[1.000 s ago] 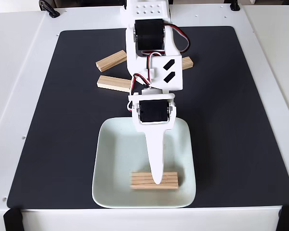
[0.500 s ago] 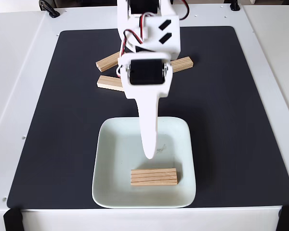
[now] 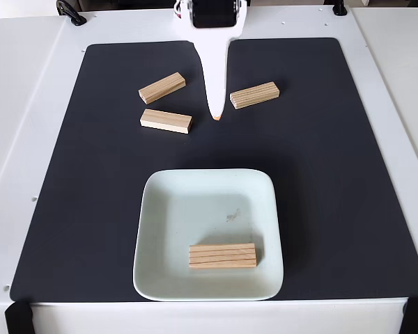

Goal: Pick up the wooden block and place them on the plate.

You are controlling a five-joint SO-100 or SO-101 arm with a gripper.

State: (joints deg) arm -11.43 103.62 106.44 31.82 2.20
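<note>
- A light pine bar with dark grain lines (image 3: 222,255) lies flat in the near part of the square pale mint-white plate (image 3: 160,229).
- Beyond, three more pine bars (image 3: 166,121) (image 3: 161,88) (image 3: 254,94) lie on the black mat (image 3: 334,174).
- The white gripper (image 3: 217,113) points down between them; whether its jaws are parted cannot be told.

I'm working on a lab-style bench: a white table (image 3: 28,139) under a black mat (image 3: 334,174), black clamps (image 3: 17,316) at its corners.

- The arm (image 3: 210,28) is glossy white plastic.
- A black servo block sits in its top housing.
- The gripper (image 3: 217,115) is one long, tapering white finger with an orange-tinted tip.
</note>
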